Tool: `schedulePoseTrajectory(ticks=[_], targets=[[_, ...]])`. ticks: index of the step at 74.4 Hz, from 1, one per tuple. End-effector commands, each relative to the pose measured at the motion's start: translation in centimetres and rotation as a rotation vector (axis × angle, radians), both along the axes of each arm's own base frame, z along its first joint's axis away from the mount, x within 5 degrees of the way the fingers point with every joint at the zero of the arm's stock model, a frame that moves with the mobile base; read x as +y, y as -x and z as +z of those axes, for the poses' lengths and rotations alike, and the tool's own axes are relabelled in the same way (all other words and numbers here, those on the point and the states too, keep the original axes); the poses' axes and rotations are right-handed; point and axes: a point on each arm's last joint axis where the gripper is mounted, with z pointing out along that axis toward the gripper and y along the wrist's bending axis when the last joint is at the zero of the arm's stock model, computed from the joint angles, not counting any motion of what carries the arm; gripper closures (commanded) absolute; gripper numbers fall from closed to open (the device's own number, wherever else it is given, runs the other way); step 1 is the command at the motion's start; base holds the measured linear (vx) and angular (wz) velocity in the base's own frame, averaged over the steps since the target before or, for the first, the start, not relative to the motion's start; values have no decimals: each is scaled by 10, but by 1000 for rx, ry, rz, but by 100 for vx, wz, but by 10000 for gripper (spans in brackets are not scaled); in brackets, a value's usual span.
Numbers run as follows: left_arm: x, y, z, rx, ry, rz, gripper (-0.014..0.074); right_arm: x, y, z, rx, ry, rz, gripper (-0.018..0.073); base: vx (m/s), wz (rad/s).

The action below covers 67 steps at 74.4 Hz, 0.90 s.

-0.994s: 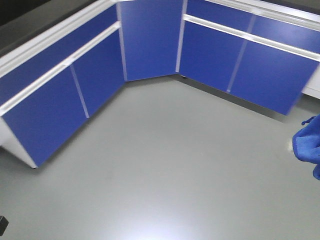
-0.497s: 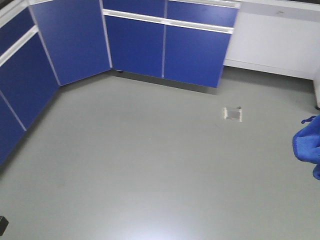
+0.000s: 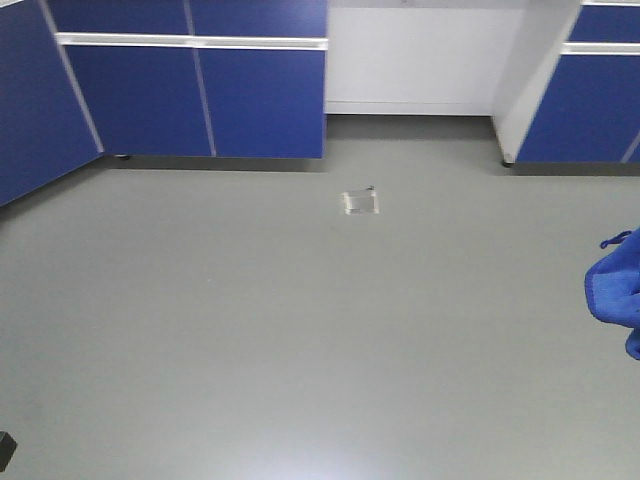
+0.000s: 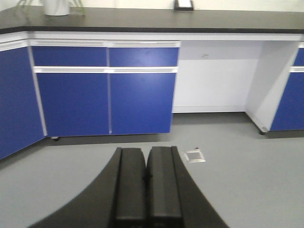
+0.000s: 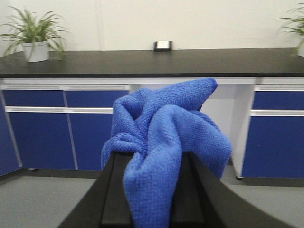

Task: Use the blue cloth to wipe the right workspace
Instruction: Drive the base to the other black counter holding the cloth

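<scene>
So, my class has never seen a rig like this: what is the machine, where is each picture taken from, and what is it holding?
It is a two-armed robot on a mobile base. One picture looks forward and down at the grey floor and blue cabinet doors. The other two come from cameras on each wrist. The left end effector is shut with nothing in it. The right end effector is clamped on a crumpled blue woven cloth.

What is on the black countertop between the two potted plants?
In the right wrist view, only a small dark box stands on the countertop between the left plant and the right plant.
</scene>
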Motion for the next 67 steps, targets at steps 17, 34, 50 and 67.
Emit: schedulePoseTrajectory(ticks=[17, 34, 50, 67], targets=[[1, 1, 16, -115, 16, 8, 603, -2, 0, 16, -95, -5, -28, 564, 1, -49], [1, 1, 16, -115, 16, 8, 603, -2, 0, 15, -94, -5, -27, 564, 9, -55], [1, 1, 16, -115, 16, 8, 603, -2, 0, 15, -94, -5, -27, 564, 17, -62], [1, 1, 16, -115, 16, 8, 603, -2, 0, 15, -94, -5, -27, 564, 23, -56]])
